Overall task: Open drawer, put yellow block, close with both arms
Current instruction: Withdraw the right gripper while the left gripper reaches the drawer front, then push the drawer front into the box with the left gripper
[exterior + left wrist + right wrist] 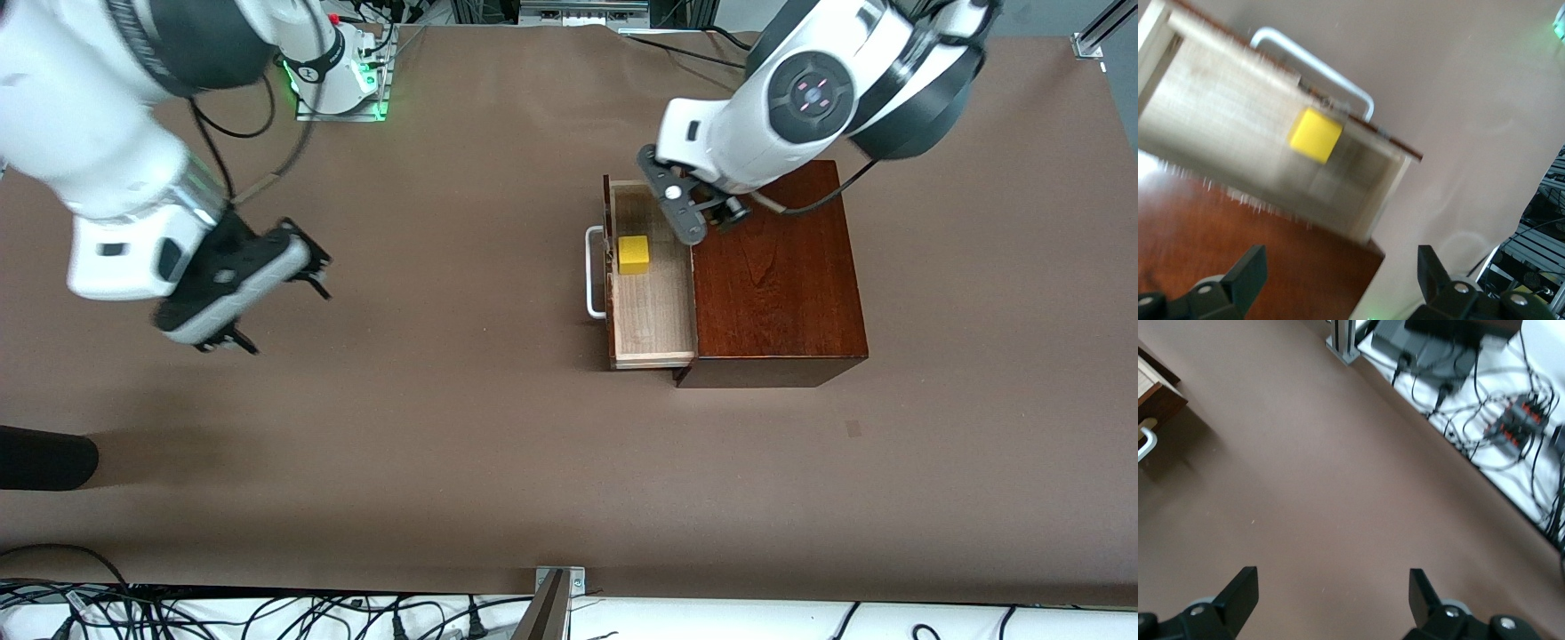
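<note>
The drawer (653, 311) stands pulled out of the mahogany box (773, 284) toward the right arm's end of the table, its white handle (594, 271) leading. The yellow block (634, 254) lies in the tray close to the drawer front. In the left wrist view the block (1315, 135) rests on the pale tray (1225, 127). My left gripper (702, 218) hangs open and empty over the box top (1238, 233), at its edge beside the tray. My right gripper (283, 318) is open and empty over bare table, well apart from the drawer; its wrist view catches only a drawer corner (1155, 393).
A dark object (44, 458) lies at the table's edge at the right arm's end. Cables (267, 618) and a metal bracket (556, 587) line the edge nearest the camera. The right arm's base (342, 80) glows green. Brown table stretches between the right gripper and the drawer.
</note>
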Robot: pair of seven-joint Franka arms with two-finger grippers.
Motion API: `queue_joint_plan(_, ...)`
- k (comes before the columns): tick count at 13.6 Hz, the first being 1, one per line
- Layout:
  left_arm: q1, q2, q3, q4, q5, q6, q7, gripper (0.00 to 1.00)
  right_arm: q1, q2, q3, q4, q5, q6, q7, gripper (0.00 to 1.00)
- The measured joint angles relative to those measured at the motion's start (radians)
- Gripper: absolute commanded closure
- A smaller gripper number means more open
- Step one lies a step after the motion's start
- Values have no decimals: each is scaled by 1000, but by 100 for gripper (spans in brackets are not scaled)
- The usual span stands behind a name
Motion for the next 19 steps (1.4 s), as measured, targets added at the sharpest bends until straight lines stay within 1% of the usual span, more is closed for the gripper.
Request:
queue_joint_plan(2,-31,86,0,63,7,95,54,0,-45,-67,-1,-94,11,-8,2,0)
queue_joint_plan(5,-88,153,-2,79,66,212,100,0,-100,-117,-1,-187,13,-27,51,0)
queue_joint_plan(7,-141,207,-3,79,122,289,159,0,-117,-129,-1,-212,13,-45,112,0)
queue_joint_plan(10,-215,300,-3,80,232,381,186,0,-123,-139,0,-218,10,-89,205,0)
queue_joint_plan(13,-256,349,-3,82,340,412,195,0,-124,-150,0,-218,-18,-130,259,0)
queue_joint_plan(17,-273,389,-3,83,419,414,207,0,-122,-154,9,-218,-71,-138,325,0)
queue_joint_plan(19,-283,401,-2,83,438,415,247,0,-120,-154,12,-218,-75,-139,353,0)
